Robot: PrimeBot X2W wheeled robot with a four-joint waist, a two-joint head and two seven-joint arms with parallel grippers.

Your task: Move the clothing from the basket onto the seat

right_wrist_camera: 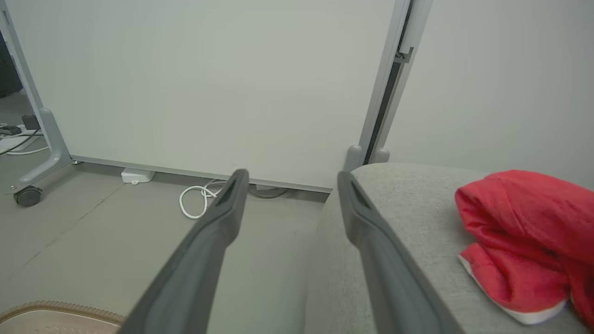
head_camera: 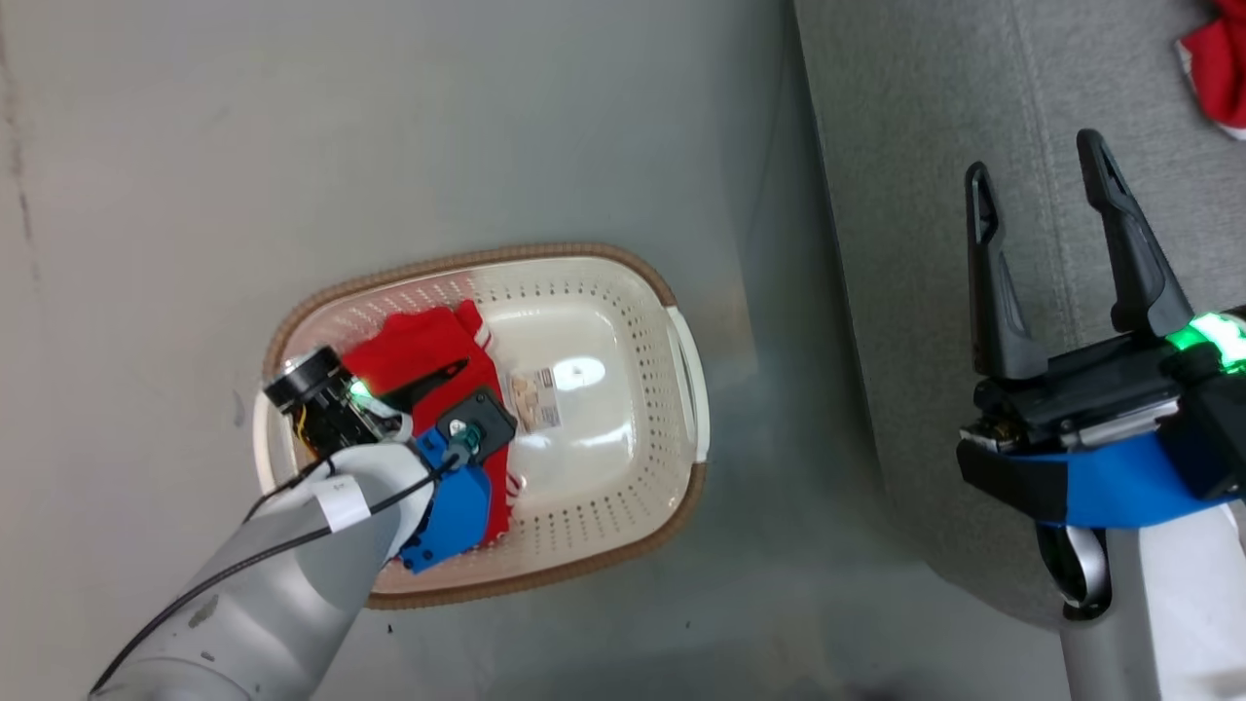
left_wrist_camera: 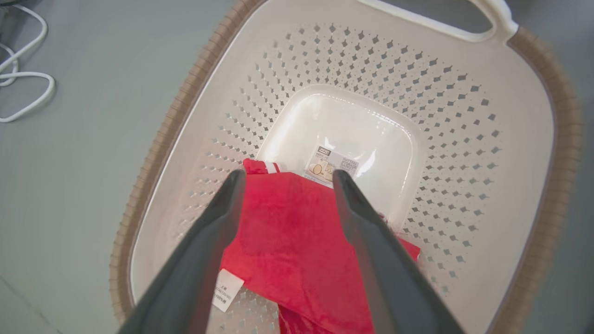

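Note:
The cream basket (head_camera: 604, 458) stands on the floor left of the grey seat (head_camera: 925, 195). One red garment (head_camera: 419, 350) lies in the basket's left half, beside the paper label (head_camera: 535, 399). My left gripper (head_camera: 472, 385) is above the basket, open. In the left wrist view, my left gripper (left_wrist_camera: 287, 178) has its fingers on either side of the red garment (left_wrist_camera: 287, 232), still well above it. My right gripper (head_camera: 1034, 161) hangs open and empty over the seat's edge. A second red garment (head_camera: 1222, 63) with white trim rests bunched on the seat (right_wrist_camera: 408, 199).
A white cable (right_wrist_camera: 195, 199) coils on the grey floor near a pale partition panel with a wheeled foot (right_wrist_camera: 28, 195). More white cable (left_wrist_camera: 28, 83) lies beside the basket. The basket's brown rim (right_wrist_camera: 55, 311) sits to the left of my right gripper.

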